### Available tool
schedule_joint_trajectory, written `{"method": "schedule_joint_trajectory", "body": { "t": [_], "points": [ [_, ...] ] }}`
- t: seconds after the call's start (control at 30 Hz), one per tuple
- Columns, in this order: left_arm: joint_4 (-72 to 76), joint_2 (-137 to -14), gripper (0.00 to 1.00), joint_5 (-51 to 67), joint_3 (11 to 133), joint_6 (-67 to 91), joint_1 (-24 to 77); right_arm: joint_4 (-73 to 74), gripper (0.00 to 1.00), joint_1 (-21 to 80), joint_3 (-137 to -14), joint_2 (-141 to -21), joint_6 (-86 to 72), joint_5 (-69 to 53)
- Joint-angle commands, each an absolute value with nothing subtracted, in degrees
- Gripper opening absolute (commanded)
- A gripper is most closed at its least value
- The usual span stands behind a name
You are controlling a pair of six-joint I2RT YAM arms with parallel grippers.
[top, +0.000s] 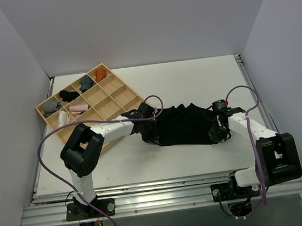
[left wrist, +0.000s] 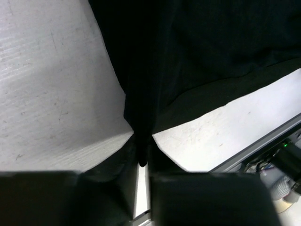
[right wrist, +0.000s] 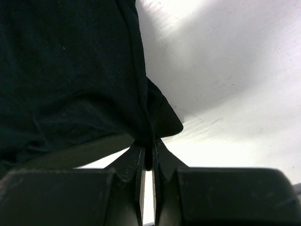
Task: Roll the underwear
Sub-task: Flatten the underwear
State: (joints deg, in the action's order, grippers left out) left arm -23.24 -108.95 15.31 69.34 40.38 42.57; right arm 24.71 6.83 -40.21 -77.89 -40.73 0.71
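Underwear [top: 188, 125] lengthwise left-to-right, ends clamped in left fingers [left wrist: 115, 181] and right fingers [right wrist: 127, 162]

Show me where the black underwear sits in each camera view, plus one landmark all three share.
Top external: underwear spread across the middle of the table.
Left wrist: underwear fills top centre and right, tapering to bottom centre.
Right wrist: underwear covers the left half, edge running down to bottom centre.
Shared landmark: the white table beside the fabric.
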Motion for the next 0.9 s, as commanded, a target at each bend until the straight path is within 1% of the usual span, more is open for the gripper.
{"method": "schedule_joint_trajectory", "body": {
  "t": [0.0,0.07,0.1,0.13,0.17,0.2,0.23,0.27,0.33,0.37,0.43,0.47,0.5,0.6,0.67,0.8,0.83,0.87],
  "points": [
    [-21.87,-108.46,0.12,16.43,74.32,41.31,42.36,29.0,0.0,6.33,-43.93,-75.77,-40.87,3.51],
    [-24.42,-107.41,0.03,16.35,78.64,40.43,42.45,31.97,0.0,6.15,-51.12,-75.67,-39.47,5.26],
    [-27.22,-106.97,0.02,16.09,81.01,40.17,42.36,32.95,0.0,6.07,-54.11,-75.85,-39.03,7.62],
    [-29.07,-106.7,0.02,15.47,86.34,39.73,42.28,33.83,0.0,5.72,-57.27,-76.2,-37.98,8.86],
    [-30.92,-106.7,0.02,14.77,89.35,38.6,42.19,35.14,0.0,5.45,-63.66,-76.55,-37.36,9.75],
    [-34.59,-107.13,0.02,13.9,92.6,38.06,41.75,35.5,0.0,5.28,-66.68,-77.86,-36.83,10.36],
    [-36.46,-107.75,0.02,13.8,99.25,36.84,41.49,35.77,0.0,4.93,-69.58,-78.74,-36.39,11.15],
    [-38.13,-109.32,0.02,13.8,102.8,36.13,41.14,35.68,0.0,4.75,-74.74,-79.62,-35.52,11.25],
    [-43.57,-111.43,0.02,12.66,109.91,33.5,40.61,35.07,0.0,4.4,-78.99,-81.99,-34.81,10.9],
    [-45.77,-113.97,0.02,11.7,117.35,32.44,40.52,34.81,0.0,3.87,-80.75,-82.78,-34.46,10.38],
    [-53.76,-116.88,0.02,8.55,125.03,30.6,40.43,34.63,0.0,3.17,-84.89,-84.81,-34.1,8.71],
    [-56.49,-119.94,0.02,7.48,132.46,28.93,40.17,34.37,0.0,2.47,-85.95,-85.25,-33.93,7.22],
    [-61.3,-121.36,0.02,6.77,135.67,28.31,40.17,34.37,0.0,2.03,-87.35,-85.69,-33.75,6.69],
    [-66.34,-124.36,0.02,6.24,142.54,26.46,40.08,34.72,0.0,1.06,-87.11,-85.17,-33.58,5.45],
    [-66.45,-123.5,0.02,6.76,141.69,25.93,40.17,36.82,0.0,0.79,-85.61,-84.55,-33.66,6.23],
    [-61.71,-117.7,0.02,9.66,129.93,26.28,40.6,39.46,0.0,0.44,-77.89,-79.3,-34.45,6.5],
    [-60.22,-116.29,0.02,10.71,123.2,26.63,40.87,39.98,0.0,0.35,-74.48,-77.8,-34.63,6.5],
    [-57.16,-113.23,0.02,11.51,119.92,26.98,41.22,40.69,0.0,0.44,-73.05,-76.39,-34.98,6.76]
  ]
}}
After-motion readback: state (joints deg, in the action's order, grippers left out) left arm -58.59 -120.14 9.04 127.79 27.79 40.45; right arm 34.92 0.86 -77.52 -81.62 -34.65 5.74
